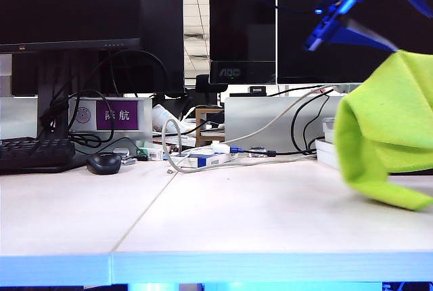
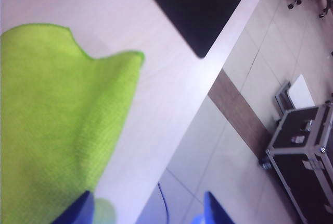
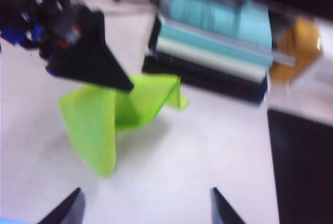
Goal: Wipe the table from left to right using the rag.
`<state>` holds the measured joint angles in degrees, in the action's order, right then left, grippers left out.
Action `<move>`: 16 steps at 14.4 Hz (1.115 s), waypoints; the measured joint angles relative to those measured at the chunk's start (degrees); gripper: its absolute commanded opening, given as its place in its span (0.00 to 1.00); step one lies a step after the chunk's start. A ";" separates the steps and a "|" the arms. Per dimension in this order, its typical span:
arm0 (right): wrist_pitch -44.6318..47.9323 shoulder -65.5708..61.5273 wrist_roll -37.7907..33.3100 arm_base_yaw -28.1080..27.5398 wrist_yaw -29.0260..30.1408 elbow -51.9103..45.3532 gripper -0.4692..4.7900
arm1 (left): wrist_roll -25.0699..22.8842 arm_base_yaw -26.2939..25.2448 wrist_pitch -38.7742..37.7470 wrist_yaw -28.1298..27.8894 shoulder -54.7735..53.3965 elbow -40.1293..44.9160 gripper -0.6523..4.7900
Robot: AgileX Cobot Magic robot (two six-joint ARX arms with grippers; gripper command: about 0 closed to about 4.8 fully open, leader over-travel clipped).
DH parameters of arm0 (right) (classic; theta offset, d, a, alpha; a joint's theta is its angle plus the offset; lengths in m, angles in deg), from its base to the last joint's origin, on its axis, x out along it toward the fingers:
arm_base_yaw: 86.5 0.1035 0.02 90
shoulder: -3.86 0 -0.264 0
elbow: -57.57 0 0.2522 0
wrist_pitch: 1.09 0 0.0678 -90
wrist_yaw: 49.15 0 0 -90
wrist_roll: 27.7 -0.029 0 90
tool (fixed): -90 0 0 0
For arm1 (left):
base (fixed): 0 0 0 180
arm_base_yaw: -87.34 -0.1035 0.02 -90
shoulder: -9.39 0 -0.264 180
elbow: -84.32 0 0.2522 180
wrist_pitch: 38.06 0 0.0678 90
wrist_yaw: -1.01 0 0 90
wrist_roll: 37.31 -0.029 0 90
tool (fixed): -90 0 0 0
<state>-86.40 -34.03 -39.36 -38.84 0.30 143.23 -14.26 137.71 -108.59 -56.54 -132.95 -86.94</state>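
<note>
The soft neon yellow-green microfibre rag point(image 1: 382, 128) hangs over the right end of the pale whitish-pink counter point(image 1: 223, 216), draped on a finger of the left claw. The left claw point(image 2: 145, 208) hangs spread just above it; the right claw point(image 3: 145, 206), fingers apart, hovers near. Risk: the rag slides off the left claw's finger, because the claw is open.

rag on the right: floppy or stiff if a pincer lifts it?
Probably floppy: the rag hangs in soft folds, one corner trailing onto the table. Likely light; its thin edge curls. The open left pincer carries it on a finger; the right pincer holds nothing.
</note>
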 measured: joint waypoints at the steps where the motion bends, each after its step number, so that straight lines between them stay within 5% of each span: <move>1: 1.29 0.00 1.62 0.00 0.02 0.00 0.11 | 0.07 -0.22 -0.87 0.42 0.24 0.00 0.63; 2: 2.25 0.00 3.78 0.00 0.02 0.00 0.17 | 0.15 -0.39 -1.51 1.31 1.09 0.00 0.63; 3: 2.27 0.00 4.09 0.02 0.07 0.00 0.51 | 0.15 -0.42 -1.55 1.88 1.84 0.00 0.63; 4: 2.25 0.00 4.55 0.02 0.11 -0.02 0.99 | 0.13 -0.46 -1.53 2.08 2.36 -0.13 0.63; 5: 2.36 0.00 4.52 0.02 0.20 -0.13 0.98 | 0.13 -0.55 -1.55 2.08 2.64 -0.15 0.63; 6: 2.80 0.07 4.50 0.02 0.20 -0.55 0.84 | 0.11 -0.61 -1.57 2.08 2.67 -0.15 0.63; 7: 3.23 0.09 4.50 0.02 0.20 -1.57 0.55 | 0.13 -0.68 -1.79 2.05 2.75 -0.15 0.63; 8: 3.80 0.11 4.28 0.02 0.20 -2.91 0.48 | 0.13 -0.68 -2.36 2.05 2.99 -0.15 0.63; 9: 4.68 0.11 4.28 0.02 0.22 -4.46 0.60 | 0.13 -0.68 -2.47 2.08 3.26 -0.15 0.63; 10: 6.38 0.13 4.46 0.02 0.22 -7.04 0.88 | 0.11 -0.68 -2.56 2.08 3.61 -0.15 0.63; 11: 8.81 0.52 4.63 0.02 0.26 -9.79 1.00 | 0.13 -0.68 -2.56 2.10 3.78 -0.20 0.63; 16: 23.43 7.67 4.63 -0.02 -0.46 -22.14 1.00 | 0.11 -0.68 -3.52 3.04 3.78 -0.20 0.63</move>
<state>-62.97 -26.36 -34.73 -38.86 -0.16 121.08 -14.15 137.03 -112.11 -53.50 -129.17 -87.13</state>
